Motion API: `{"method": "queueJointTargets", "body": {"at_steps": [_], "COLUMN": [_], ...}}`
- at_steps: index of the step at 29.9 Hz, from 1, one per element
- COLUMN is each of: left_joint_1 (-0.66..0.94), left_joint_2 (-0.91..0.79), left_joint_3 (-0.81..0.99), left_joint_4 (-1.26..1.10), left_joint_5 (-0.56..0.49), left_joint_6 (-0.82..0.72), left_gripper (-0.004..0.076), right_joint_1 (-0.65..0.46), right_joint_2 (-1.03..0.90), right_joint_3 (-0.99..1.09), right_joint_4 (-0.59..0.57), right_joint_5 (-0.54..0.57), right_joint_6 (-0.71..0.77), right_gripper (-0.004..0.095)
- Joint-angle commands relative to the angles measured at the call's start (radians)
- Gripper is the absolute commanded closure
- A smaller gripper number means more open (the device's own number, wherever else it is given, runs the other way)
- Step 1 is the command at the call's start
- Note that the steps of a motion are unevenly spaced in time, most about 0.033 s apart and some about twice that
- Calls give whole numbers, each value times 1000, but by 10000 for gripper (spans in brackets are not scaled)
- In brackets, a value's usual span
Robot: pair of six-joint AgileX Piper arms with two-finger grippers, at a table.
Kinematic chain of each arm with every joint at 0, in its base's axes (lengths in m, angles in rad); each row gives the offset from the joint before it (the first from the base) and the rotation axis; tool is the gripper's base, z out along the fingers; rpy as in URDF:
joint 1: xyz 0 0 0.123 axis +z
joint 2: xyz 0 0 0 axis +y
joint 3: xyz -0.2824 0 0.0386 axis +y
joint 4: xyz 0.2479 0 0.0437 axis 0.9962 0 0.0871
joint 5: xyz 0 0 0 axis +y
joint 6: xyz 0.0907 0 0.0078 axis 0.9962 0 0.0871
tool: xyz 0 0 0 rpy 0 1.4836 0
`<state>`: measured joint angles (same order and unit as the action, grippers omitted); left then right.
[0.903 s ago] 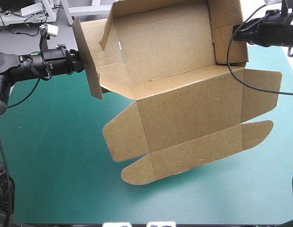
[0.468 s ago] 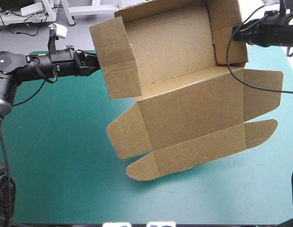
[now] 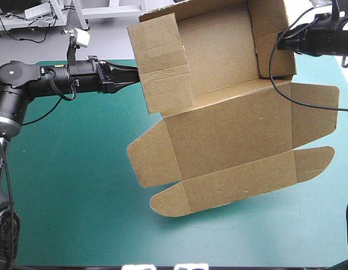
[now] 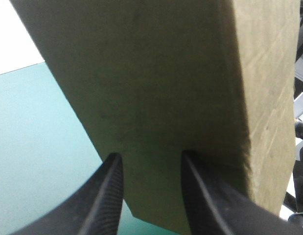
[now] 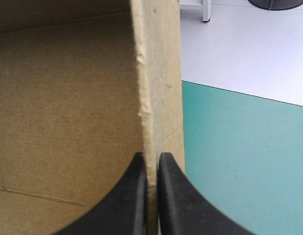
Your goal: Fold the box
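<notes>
One box (image 3: 224,135) wall sits pinched within the right gripper (image 5: 152,156).

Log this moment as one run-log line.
box: held up, walls partly raised | left hand: open, tips against side flap | right hand: shut on box
</notes>
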<state>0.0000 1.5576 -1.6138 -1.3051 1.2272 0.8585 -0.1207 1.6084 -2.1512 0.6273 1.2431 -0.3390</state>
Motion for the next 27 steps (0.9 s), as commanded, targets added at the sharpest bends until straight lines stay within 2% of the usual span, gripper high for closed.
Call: {"method": "queueJointTargets", "body": {"at_steps": [1, 17, 27], "left_joint_1": [-7, -7, -7], "left_joint_2": [-45, -45, -45], "left_joint_3": [-28, -28, -28], "left_joint_4": [-99, -106, -104], "left_joint_5": [55, 50, -39], "left_joint_6": [5, 5, 7], "left_gripper": [435, 435, 435], "right_joint_1": [-3, -3, 19], "right_joint_2": [-27, 34, 36], "right_joint_3": [-29, -29, -29], "right_joint_4": [47, 77, 120], "right_joint_5": [6, -1, 1], "right_joint_6": [4, 4, 4], "right_gripper": [929, 929, 929]}}
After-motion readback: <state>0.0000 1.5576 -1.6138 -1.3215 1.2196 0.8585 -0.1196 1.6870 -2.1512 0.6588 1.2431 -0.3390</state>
